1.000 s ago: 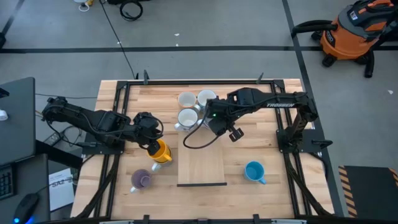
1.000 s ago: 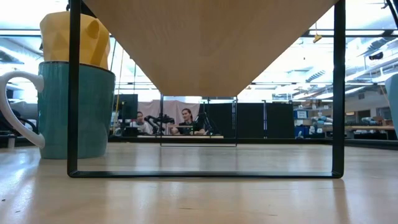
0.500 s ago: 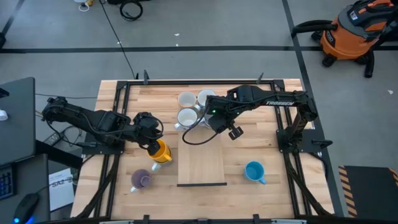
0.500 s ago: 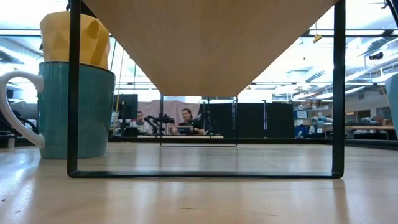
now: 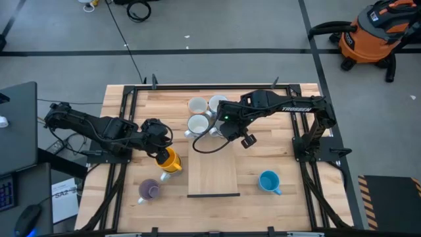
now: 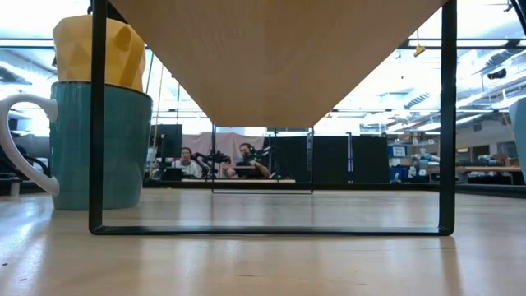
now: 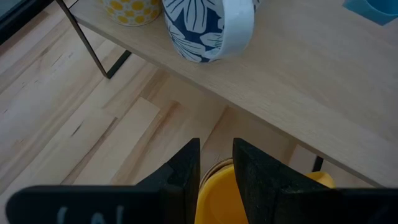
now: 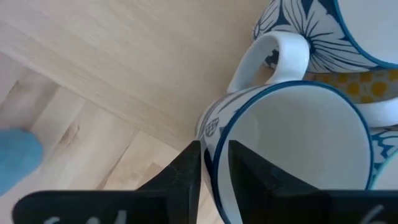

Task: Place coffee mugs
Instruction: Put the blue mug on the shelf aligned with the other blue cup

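The right gripper (image 8: 211, 180) is opening around the rim of a white mug (image 8: 292, 149), one finger inside and one outside. This mug stands in a cluster of white mugs (image 5: 209, 105), touching its neighbours. The low shelf (image 5: 214, 172) lies under this gripper. The left gripper (image 7: 216, 171) is part open around the rim of the yellow mug (image 5: 170, 160), near the shelf's other side. I judge the white mug is placed on the shelf and only the yellow mug is still to be picked; next, lift the right gripper away empty.
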`<control>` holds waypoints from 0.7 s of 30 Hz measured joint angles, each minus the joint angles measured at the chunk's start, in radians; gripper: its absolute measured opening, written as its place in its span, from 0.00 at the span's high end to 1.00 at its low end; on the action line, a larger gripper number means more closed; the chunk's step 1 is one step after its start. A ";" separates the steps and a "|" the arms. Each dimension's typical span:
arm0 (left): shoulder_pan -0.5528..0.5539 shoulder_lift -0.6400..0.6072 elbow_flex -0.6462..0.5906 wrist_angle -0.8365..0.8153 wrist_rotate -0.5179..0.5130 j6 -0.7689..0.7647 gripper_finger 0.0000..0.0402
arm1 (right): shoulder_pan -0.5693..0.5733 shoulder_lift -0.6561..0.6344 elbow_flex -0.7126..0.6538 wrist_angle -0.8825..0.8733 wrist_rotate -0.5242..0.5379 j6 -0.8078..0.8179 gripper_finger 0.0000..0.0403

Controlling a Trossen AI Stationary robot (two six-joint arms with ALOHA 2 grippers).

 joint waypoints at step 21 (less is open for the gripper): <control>0.000 0.000 0.000 0.000 0.000 -0.001 0.75 | 0.000 0.000 0.000 0.064 0.005 0.000 0.75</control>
